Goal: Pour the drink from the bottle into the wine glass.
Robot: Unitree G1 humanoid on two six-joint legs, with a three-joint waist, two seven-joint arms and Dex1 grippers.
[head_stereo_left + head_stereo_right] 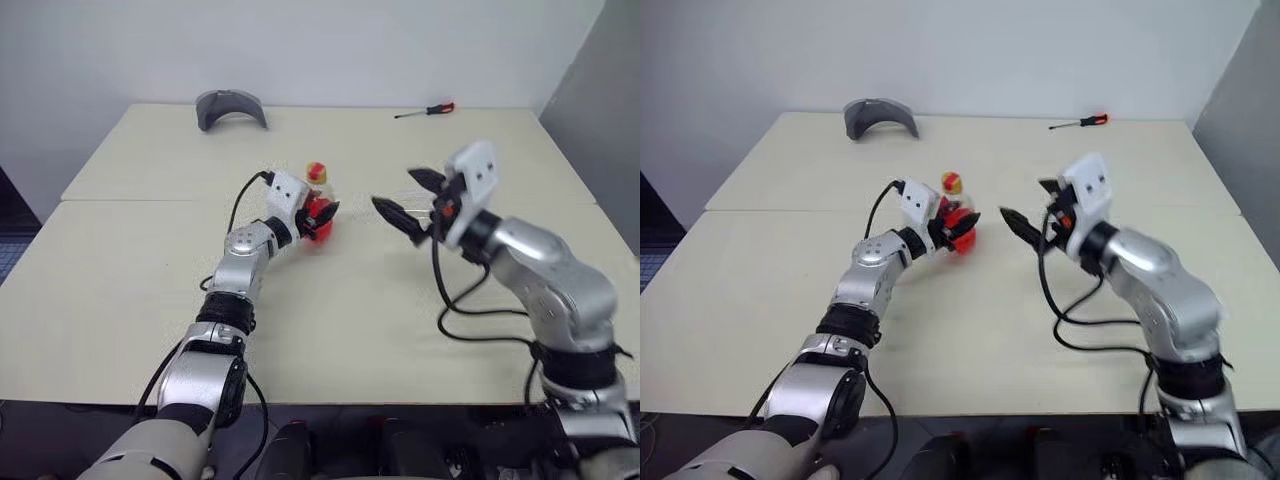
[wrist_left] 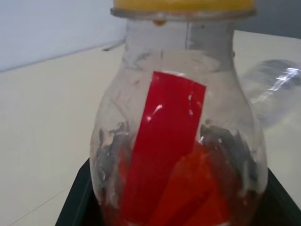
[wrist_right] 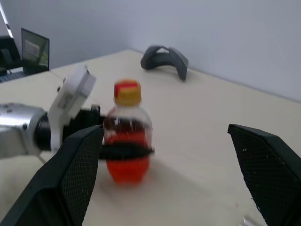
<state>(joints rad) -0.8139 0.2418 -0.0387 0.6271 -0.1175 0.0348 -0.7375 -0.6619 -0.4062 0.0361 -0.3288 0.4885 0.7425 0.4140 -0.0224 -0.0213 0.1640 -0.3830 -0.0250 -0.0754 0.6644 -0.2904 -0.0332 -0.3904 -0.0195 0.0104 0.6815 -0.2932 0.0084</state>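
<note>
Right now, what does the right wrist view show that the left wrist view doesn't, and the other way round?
Right wrist view alone: the whole bottle held up off the table, the left pincer closed around its body, the right pincer's fingers spread wide, and a grey curved object at the far edge.

Left wrist view alone: a close look through the bottle's wall at the drink low inside, plus a blurred clear shape beside it, possibly the wine glass.

Both: the bottle with its yellow cap, upright, with red inside.
</note>
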